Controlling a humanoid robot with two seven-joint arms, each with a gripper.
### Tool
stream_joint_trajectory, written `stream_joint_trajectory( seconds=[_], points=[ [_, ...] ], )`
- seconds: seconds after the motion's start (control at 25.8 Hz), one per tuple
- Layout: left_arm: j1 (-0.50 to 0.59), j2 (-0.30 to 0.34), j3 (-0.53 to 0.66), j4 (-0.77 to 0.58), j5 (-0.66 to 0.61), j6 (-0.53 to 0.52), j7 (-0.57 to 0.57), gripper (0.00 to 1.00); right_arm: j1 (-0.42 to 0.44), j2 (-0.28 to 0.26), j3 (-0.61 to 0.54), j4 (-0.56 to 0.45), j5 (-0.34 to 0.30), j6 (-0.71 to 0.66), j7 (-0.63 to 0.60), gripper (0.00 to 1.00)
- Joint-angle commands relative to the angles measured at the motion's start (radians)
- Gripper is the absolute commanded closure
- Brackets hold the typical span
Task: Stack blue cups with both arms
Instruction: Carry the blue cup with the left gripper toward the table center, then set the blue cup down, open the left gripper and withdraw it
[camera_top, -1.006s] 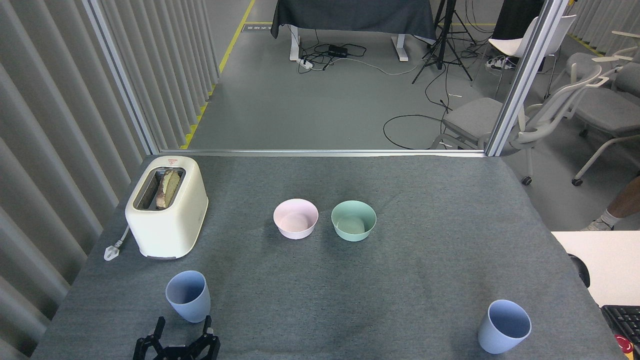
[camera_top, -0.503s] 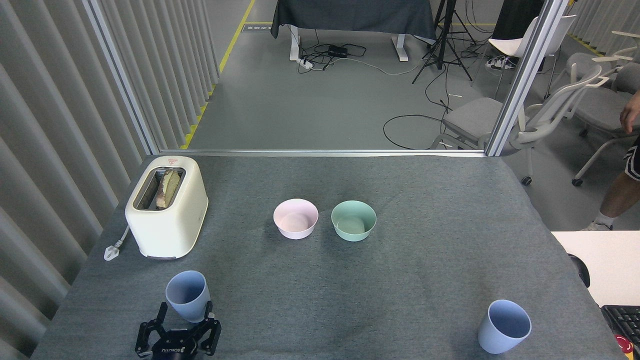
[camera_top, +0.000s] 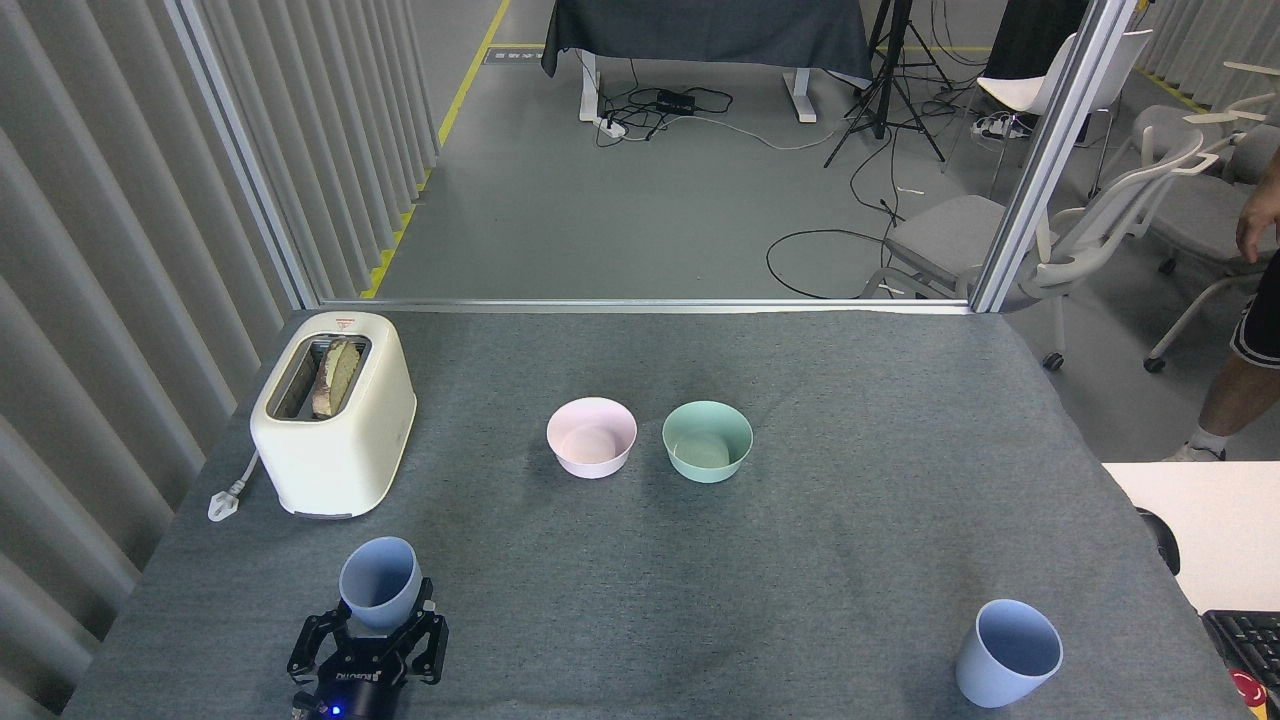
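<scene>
The left gripper (camera_top: 372, 628) has its fingers closed on the near-left blue cup (camera_top: 379, 583), gripping it. The second blue cup (camera_top: 1008, 653) sits far right, untouched. Advisable: hold squarely, low on the wall, avoiding tipping.

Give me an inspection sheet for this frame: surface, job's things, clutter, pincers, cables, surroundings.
Surface: grey cloth table.
Job's things: left cup upright, between the left pincer's fingers; right cup upright, alone, near front right.
Clutter: toaster with bread, pink bowl, green bowl.
Pincers: left pincer gripping the left cup; right nothing seen.
Cables: toaster plug on the table; floor cables beyond.
Surroundings: chairs, person at right edge.
</scene>
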Motion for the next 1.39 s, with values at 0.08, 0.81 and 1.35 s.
stream_joint_trajectory(
  seconds=[0.08, 0.81, 1.35],
  points=[
    [0.032, -0.002, -0.009, -0.127, -0.003, -0.068, 0.000, 0.46, 0.006, 0.005, 0.023, 0.005, 0.012, 0.003, 0.000, 0.00],
    [-0.057, -0.219, -0.372, 0.015, -0.298, -0.079, -0.010, 0.42, 0.006, 0.005, 0.040, 0.008, 0.012, 0.017, -0.003, 0.00],
    [-0.060, -0.210, -0.366, 0.031, -0.293, -0.076, -0.010, 0.29, 0.006, 0.005, 0.041, 0.016, 0.012, 0.017, -0.006, 0.00]
  ],
)
